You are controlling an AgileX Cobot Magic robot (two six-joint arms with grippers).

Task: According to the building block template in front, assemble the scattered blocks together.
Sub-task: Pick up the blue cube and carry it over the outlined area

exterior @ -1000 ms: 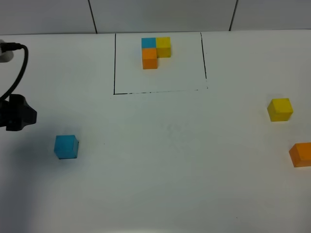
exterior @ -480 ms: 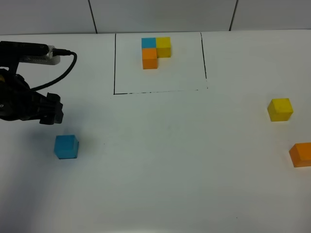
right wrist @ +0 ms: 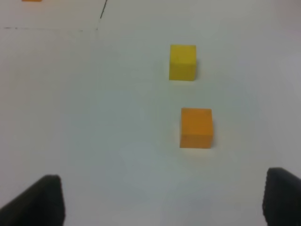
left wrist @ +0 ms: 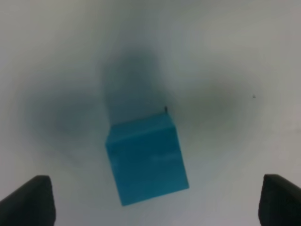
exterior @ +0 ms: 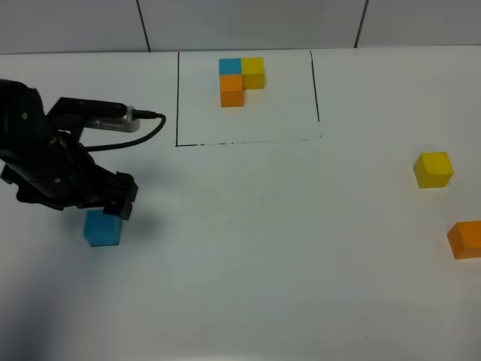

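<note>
The template (exterior: 177, 98) is a black-lined frame at the back centre, holding a tight L of blue, yellow and orange cubes (exterior: 240, 78). The loose blue cube (exterior: 102, 229) sits at the front left; my left gripper (exterior: 101, 213) hovers just over it, open, with the cube (left wrist: 146, 163) between its fingertips (left wrist: 29, 200) in the left wrist view. The loose yellow cube (exterior: 434, 169) and orange cube (exterior: 467, 239) lie at the right. The right wrist view shows the yellow cube (right wrist: 182, 62) and orange cube (right wrist: 196, 127) ahead of my open, empty right gripper (right wrist: 164, 200).
The white table (exterior: 263, 248) carries only these cubes and the frame. A black cable (exterior: 139, 131) loops from the left arm. A tiled wall (exterior: 248, 22) runs behind the table's back edge.
My left arm has swung in from the left edge toward the front and right, and now sits over the blue cube. The cubes have not moved.
</note>
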